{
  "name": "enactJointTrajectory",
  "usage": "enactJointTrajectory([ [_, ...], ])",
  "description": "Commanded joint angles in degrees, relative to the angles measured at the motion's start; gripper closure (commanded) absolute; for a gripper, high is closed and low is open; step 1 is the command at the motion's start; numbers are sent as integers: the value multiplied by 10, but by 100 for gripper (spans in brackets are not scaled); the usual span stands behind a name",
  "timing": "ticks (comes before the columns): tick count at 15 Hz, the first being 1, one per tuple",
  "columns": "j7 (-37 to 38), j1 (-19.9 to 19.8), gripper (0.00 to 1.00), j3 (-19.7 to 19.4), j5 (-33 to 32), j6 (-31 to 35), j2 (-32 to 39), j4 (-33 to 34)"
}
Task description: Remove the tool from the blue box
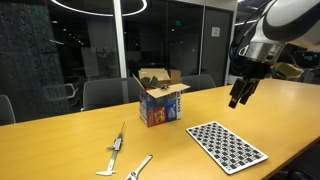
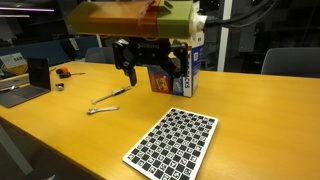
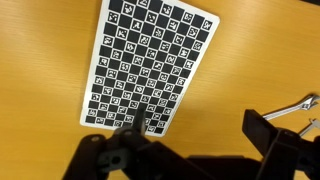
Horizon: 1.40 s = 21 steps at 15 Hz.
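White rounded glossy arm shell [image 1: 292, 18] is showing a dark joint band, ending in a matte black two-finger gripper [image 1: 238, 101]. Thin black cables [image 2: 240, 15] are looping off the wrist; blurred tan-orange-green housing [image 2: 140, 18] is topping chunky black fingers [image 3: 272, 140].

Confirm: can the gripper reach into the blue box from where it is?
Probably yes. The gripper hangs open above the table, beside the box, with nothing between them. The flaps stand open, so the top looks free. The tool inside isn't clearly visible, though.
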Motion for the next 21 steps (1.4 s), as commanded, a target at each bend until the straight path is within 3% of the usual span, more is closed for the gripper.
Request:
enactJointTrajectory([
  [1, 0, -1, 0, 4, 6, 8, 17, 12],
  [5, 18, 2, 0, 23, 0, 11, 93, 104],
  [9, 138, -26, 0, 71, -15, 12, 209, 235],
  [13, 279, -49, 0, 115, -78, -7, 334, 367],
  [17, 385, -41, 0, 126, -131, -61, 442, 489],
  [21, 422, -14, 0, 121, -133, -132, 527, 613],
])
